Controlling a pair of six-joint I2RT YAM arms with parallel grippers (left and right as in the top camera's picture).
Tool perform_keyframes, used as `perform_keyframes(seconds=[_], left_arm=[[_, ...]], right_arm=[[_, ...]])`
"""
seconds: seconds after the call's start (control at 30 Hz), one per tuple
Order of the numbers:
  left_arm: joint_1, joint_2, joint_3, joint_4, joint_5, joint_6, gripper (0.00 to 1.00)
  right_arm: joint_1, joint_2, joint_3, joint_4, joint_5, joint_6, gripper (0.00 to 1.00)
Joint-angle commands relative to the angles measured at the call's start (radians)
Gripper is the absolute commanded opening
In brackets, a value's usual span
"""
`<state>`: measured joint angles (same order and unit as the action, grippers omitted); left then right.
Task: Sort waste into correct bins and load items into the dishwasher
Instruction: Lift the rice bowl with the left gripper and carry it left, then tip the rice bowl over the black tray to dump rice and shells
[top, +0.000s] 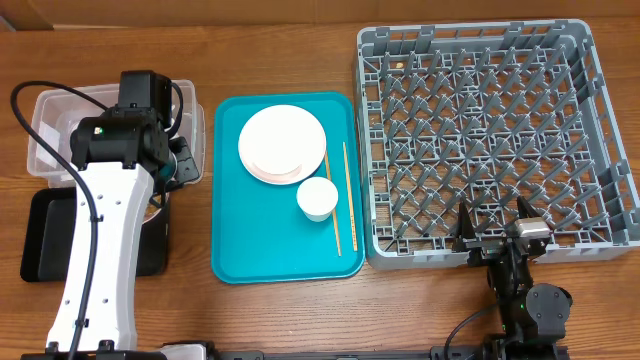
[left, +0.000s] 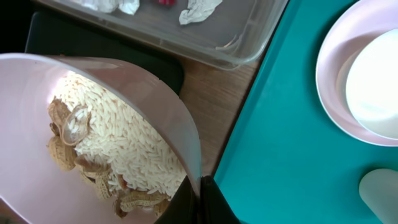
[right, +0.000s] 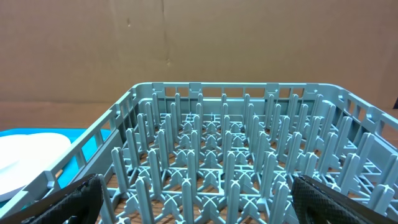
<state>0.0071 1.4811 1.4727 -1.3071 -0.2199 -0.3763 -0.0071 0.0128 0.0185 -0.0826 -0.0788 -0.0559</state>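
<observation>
L gripper (left: 200, 200) clamped on rim of tilted bowl (left: 155, 106) of rice (left: 124, 149) + nut shells (left: 62, 152) by black tray (left: 124, 59), R gripper (top: 493, 228) jaws apart at rack (top: 480, 130): I'd tip slow, lip well over black tray, not teal tray (left: 286, 137).

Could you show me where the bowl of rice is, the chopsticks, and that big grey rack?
bowl (left: 149, 87): left wrist view, on its bare inner wall.
chopsticks (top: 347, 185): overhead view, on the middle of the stick nearer the rack.
grey rack (top: 480, 130): overhead view, on its peg grid.
</observation>
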Motion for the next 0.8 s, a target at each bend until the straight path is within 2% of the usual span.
perform_keyframes(seconds=[0.0, 0.17, 0.33, 0.57, 0.77], left_arm=[[0.003, -0.024, 0.019, 0.033, -0.029, 0.043, 0.04], [0.057, -0.024, 0.019, 0.086, 0.069, 0.064, 0.04], [0.172, -0.024, 0.019, 0.092, 0.170, 0.103, 0.04], [0.403, -0.024, 0.019, 0.124, 0.475, 0.225, 0.04], [0.559, -0.024, -0.021, 0.158, 0.653, 0.278, 0.04]], right_arm=[[-0.006, -0.010, -0.011, 0.005, -0.001, 0.004, 1.00], [-0.006, -0.010, -0.011, 0.005, -0.002, 0.004, 1.00], [-0.006, -0.010, -0.011, 0.005, -0.002, 0.004, 1.00], [-0.006, -0.010, -0.011, 0.005, -0.001, 0.004, 1.00], [-0.006, -0.010, -0.011, 0.005, -0.001, 0.004, 1.00]])
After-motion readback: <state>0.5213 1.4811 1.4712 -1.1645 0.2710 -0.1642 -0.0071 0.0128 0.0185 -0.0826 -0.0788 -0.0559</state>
